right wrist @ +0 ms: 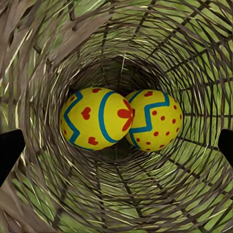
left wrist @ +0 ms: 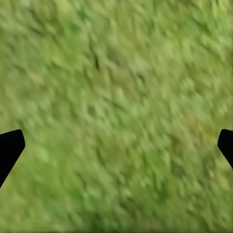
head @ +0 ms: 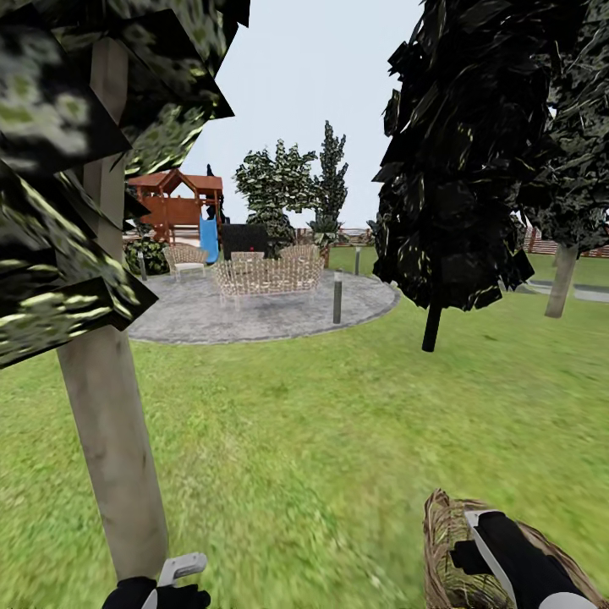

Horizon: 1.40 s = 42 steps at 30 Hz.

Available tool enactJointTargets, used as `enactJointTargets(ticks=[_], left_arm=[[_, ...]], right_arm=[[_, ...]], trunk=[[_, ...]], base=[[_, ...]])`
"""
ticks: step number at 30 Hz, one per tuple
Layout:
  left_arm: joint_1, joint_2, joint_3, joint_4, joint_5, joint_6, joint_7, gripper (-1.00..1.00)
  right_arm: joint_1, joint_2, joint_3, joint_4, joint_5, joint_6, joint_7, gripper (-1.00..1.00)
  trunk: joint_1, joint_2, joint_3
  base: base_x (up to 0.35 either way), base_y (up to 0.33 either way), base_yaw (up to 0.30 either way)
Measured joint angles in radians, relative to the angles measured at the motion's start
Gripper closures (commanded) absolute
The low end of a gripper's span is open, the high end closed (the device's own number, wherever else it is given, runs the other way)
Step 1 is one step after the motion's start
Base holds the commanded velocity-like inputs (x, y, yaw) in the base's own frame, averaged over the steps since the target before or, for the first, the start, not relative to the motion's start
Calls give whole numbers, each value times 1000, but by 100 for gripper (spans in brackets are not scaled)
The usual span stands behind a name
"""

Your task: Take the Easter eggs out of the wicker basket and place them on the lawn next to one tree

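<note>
paved patio (head: pixel 254 317), wicker chairs (head: pixel 269 275) — playset (head: pixel 176 203)

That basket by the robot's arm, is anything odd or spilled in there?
Nothing is spilled. The basket looks intact, and two eggs lie touching at its bottom. The only oddity: two eggs show, not three. The right gripper is open above them.

1. The wicker basket (head: pixel 448 550) is cut off by the head view's bottom edge, its mouth partly covered by the right arm.
2. The left gripper (head: pixel 182 575) is cropped there too; finger spread unreadable.
3. The lawn (left wrist: pixel 116 97) blurs in the left wrist view.
</note>
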Motion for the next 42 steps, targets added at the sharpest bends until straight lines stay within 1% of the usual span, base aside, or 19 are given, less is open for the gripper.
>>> enactJointTargets(ticks=[12, 13, 16, 19, 32, 42], left_arm=[[0, 0, 0, 0, 0, 1, -2, -100], [0, 0, 0, 0, 0, 1, -2, -100], [0, 0, 0, 0, 0, 1, -2, -100], [0, 0, -1, 0, 0, 1, -2, -100], [0, 0, -1, 0, 0, 1, -2, -100], [0, 0, -1, 0, 0, 1, -3, -100]], right_arm=[[0, -4, -2, 0, 0, -1, 0, -100], [0, -5, -6, 0, 0, -1, 0, -100], [0, -6, -34, 0, 0, -2, -1, -100], [0, -7, -45, 0, 0, -3, -1, -100], [0, -4, -47, 0, 1, -4, -1, -100], [0, -4, -47, 0, 1, -3, -1, -100]], trunk=[[46, -84, -38], [50, -91, -41], [61, -112, -50], [73, -133, -60], [123, -224, -100], [127, -227, -139]], base=[[0, 0, 0], [0, 0, 0], [0, 0, 0], [0, 0, 0], [0, 0, 0], [0, 0, 0]])
